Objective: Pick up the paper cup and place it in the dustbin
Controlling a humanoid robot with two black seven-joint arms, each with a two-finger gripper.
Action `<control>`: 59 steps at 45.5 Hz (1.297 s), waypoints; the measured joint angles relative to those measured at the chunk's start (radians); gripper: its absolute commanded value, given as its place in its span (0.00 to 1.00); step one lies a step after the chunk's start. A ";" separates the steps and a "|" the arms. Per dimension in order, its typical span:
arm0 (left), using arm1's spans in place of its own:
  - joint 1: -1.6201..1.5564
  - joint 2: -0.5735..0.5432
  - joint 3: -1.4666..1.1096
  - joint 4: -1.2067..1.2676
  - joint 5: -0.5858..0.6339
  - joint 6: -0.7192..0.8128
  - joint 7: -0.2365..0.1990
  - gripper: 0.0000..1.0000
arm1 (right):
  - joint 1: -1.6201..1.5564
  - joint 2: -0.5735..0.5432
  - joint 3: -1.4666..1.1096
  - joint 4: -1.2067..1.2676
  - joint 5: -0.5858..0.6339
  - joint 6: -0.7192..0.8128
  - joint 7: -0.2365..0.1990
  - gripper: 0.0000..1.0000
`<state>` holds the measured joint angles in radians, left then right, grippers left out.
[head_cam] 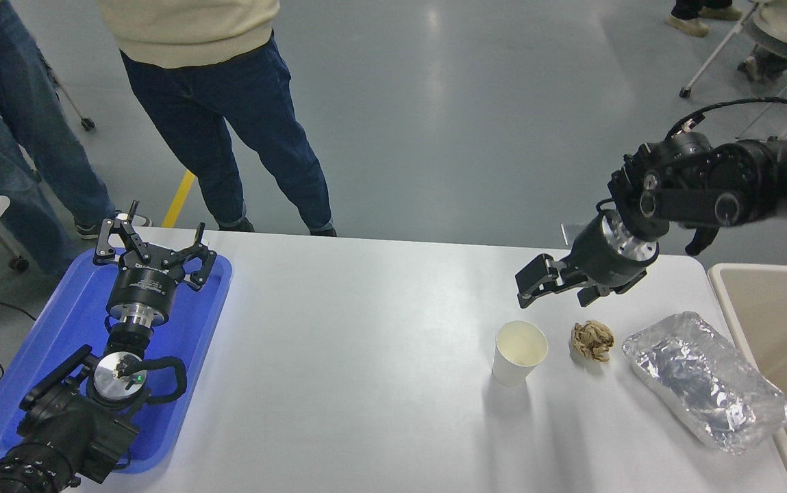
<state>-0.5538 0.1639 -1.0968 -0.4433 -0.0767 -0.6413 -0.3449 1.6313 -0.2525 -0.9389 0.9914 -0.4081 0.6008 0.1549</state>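
At worktop right, small white tapered paper cup stands upright — right claw hovers at its one o'clock, fingers parted, empty.

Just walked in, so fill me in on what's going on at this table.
The robot's right hand hangs in the air just beyond the paper cup, empty and not touching it. The cup stands upright on the white table, beside a crumpled brown paper ball and a foil container. The dustbin sits at the table's right edge. The left hand is parked over the blue tray. Two people stand at the far side.
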 measured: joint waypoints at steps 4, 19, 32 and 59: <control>0.000 0.000 0.000 0.000 0.000 0.000 0.000 1.00 | -0.052 0.003 0.021 -0.032 -0.025 -0.015 0.000 1.00; 0.000 0.000 0.000 0.000 0.000 0.000 0.000 1.00 | -0.205 0.008 0.099 -0.103 -0.074 -0.094 0.000 1.00; 0.000 0.000 0.000 0.000 0.000 0.000 0.000 1.00 | -0.289 0.012 0.126 -0.147 -0.113 -0.152 0.000 0.70; 0.000 0.000 0.000 0.000 0.000 0.000 0.000 1.00 | -0.308 0.006 0.134 -0.157 -0.190 -0.189 0.011 0.00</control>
<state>-0.5537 0.1641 -1.0968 -0.4433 -0.0767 -0.6413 -0.3452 1.3231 -0.2467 -0.8051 0.8343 -0.5984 0.4117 0.1659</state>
